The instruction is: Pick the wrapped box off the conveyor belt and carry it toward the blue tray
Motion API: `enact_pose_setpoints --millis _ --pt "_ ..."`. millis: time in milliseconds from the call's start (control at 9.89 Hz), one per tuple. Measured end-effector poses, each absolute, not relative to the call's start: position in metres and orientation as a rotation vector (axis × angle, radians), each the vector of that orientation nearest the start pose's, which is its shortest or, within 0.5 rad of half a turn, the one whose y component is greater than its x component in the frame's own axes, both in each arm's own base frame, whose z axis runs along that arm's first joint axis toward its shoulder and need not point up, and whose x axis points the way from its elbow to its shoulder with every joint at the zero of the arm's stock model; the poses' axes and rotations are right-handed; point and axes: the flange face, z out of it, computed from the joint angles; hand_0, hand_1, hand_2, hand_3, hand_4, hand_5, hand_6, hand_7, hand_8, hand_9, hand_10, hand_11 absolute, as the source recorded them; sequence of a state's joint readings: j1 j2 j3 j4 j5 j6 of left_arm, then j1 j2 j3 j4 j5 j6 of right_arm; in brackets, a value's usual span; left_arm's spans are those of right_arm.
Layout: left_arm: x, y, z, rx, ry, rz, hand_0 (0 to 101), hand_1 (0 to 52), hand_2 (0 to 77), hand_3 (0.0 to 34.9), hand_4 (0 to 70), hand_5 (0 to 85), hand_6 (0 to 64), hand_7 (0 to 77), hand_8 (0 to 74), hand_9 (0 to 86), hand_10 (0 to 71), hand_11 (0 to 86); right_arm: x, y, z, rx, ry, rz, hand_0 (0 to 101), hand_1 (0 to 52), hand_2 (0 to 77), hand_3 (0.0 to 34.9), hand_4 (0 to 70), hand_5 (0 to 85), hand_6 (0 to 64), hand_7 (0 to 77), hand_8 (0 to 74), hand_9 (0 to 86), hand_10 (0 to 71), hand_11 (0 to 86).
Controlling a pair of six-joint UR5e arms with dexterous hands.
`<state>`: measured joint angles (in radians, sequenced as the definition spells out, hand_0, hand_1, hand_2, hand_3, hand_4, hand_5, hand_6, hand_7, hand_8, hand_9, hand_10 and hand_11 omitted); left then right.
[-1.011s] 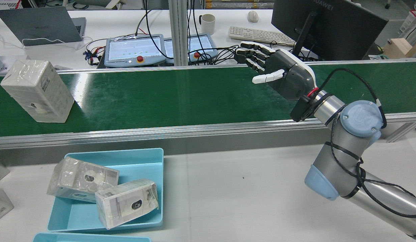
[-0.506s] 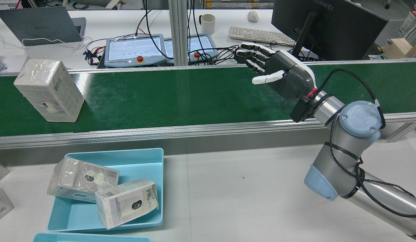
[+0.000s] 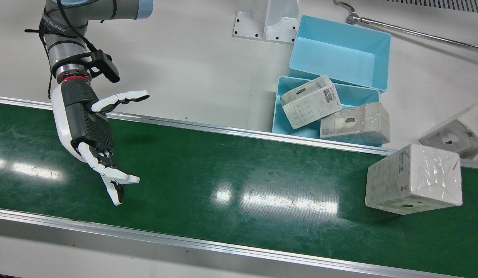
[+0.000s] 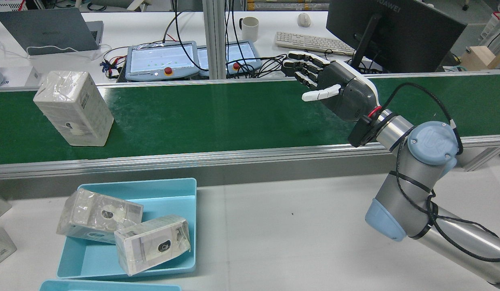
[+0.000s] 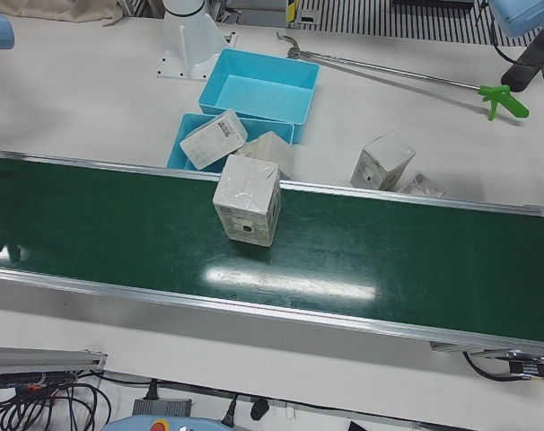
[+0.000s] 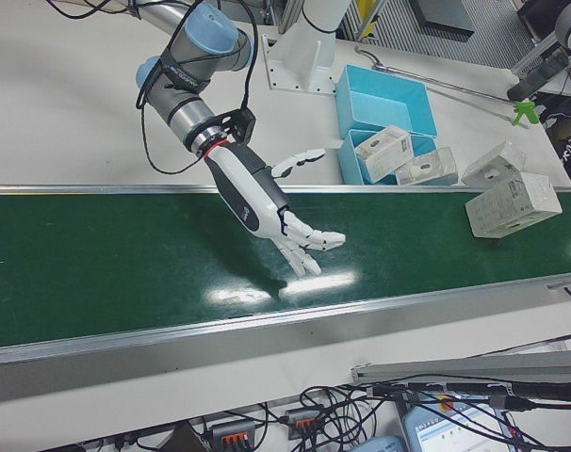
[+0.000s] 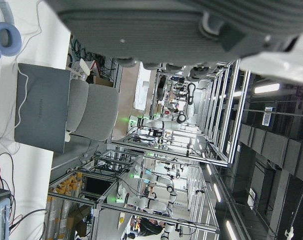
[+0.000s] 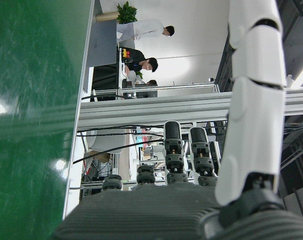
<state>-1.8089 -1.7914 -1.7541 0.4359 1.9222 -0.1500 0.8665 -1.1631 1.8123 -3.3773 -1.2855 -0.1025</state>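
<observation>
The long conveyor belt [image 4: 217,117] is dark glossy green with silver aluminium side rails. On it stands a white cardboard box in clear shiny wrap [image 4: 73,108], printed with grey text and a small dark round mark. The rectangular plastic tray [image 4: 169,194] is pale sky blue and holds 2 similar white wrapped boxes [image 4: 125,228]. The right hand [image 4: 335,91] has a dark grey ribbed palm, white shell and black-and-white fingers, with a red ring at its wrist. The tabletop [image 4: 294,226] is plain white.
</observation>
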Motion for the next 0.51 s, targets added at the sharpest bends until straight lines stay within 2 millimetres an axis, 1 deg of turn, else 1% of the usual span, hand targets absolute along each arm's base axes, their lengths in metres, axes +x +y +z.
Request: enact_pose_setpoints --millis 202,303,404,506 --pt "-0.2245 -0.5052 0.5257 -0.303 2.191 -2.279 0 0.0 1.1 0.0 0.0 1.1 0.0 0.5 0.5 0.0 0.5 0.0 -0.271 -0.5681 0.3664 0.578 2.743 -1.828 47 13.1 13.1 10.2 12.0 19.6 6.5 23.5 2.2 7.1 1.1 3.8" --pt "-0.2245 -0.5052 0.5257 -0.303 2.191 -2.279 0 0.0 1.1 0.0 0.0 1.1 0.0 0.5 0.5 0.0 0.5 0.5 -0.2711 -0.5682 0.366 0.578 2.744 -1.827 48 14.2 12.5 9.9 12.5 19.6 7.1 24.5 2.2 7.1 1.1 3.3" --pt "-0.2245 -0.5052 0.5257 -0.303 2.191 -2.279 0 0.0 0.5 0.0 0.0 0.5 0.0 0.5 0.5 0.0 0.5 0.5 -0.271 -0.5682 0.3655 0.578 2.744 -1.825 48 14.2 12.5 11.6 12.5 20.7 7.1 24.5 2.2 7.1 1.1 3.3" --pt "-0.2245 -0.5052 0.5257 -0.303 2.191 -2.279 0 0.0 0.5 0.0 0.0 0.5 0.0 0.5 0.5 0.0 0.5 0.0 -0.2711 -0.5682 0.3651 0.579 2.744 -1.824 48 14.2 12.5 11.6 13.6 20.7 7.6 24.5 3.3 7.1 1.1 3.3"
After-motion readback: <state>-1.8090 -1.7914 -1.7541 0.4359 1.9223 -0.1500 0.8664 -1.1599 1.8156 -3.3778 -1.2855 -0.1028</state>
